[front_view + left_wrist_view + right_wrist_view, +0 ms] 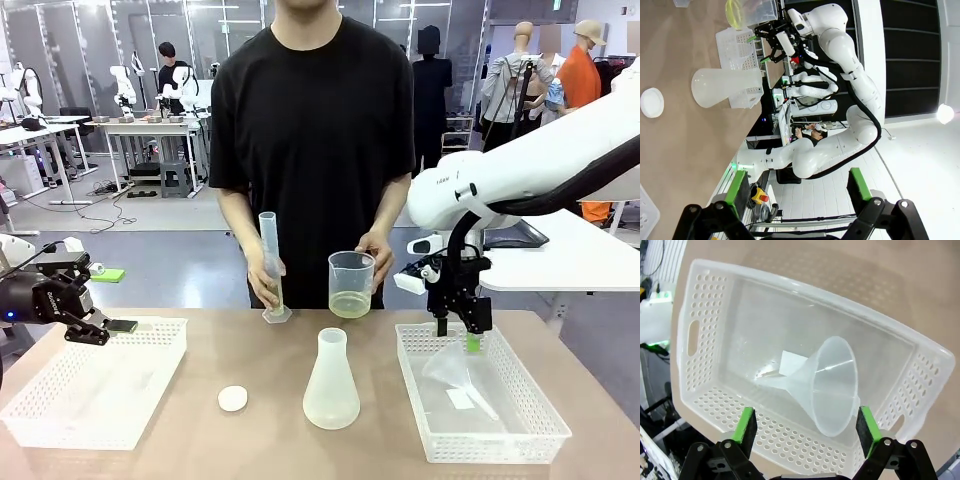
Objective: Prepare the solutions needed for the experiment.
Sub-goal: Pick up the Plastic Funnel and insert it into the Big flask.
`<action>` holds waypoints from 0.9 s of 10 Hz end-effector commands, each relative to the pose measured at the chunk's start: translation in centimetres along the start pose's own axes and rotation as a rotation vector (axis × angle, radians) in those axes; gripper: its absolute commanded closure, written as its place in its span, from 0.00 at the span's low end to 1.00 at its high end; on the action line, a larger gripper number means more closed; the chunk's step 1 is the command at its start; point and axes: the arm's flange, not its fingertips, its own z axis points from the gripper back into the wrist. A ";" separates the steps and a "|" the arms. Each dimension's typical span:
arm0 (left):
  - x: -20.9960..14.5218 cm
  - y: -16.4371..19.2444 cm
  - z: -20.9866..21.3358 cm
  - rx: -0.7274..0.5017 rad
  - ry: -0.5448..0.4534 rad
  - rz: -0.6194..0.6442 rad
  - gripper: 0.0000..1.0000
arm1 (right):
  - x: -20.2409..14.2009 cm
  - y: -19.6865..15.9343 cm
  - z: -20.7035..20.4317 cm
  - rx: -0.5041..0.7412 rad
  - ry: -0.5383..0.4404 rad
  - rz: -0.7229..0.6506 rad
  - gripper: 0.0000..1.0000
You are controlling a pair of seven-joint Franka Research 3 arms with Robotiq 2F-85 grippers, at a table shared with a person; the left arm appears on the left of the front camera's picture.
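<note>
Below the right gripper [802, 426] and its green rubbery pads [746, 424], the funnel [832, 385] is clear, glossy plastic. The perforated basket [705, 305] around it is smooth, milky plastic on a matt tan tabletop [840, 270]. Ahead of the left gripper [799, 186], the conical flask [725, 87] is frosted, translucent plastic.

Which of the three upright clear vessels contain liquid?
The beaker and the cylinder that the person holds: pale yellow-green liquid sits at the bottom of each. The flask looks empty.
</note>
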 end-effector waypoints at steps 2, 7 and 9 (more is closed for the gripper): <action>0.0 -0.2 0.0 -0.001 0.000 0.006 0.00 | 0.0 -0.4 -0.6 0.065 0.049 0.075 0.00; 0.0 -0.2 0.0 -0.001 0.000 0.006 0.00 | 0.5 -0.8 -1.7 0.067 0.035 0.151 0.07; 0.0 -0.2 0.0 -0.001 0.000 0.006 0.00 | 0.8 -1.2 -1.6 0.074 0.054 0.167 0.20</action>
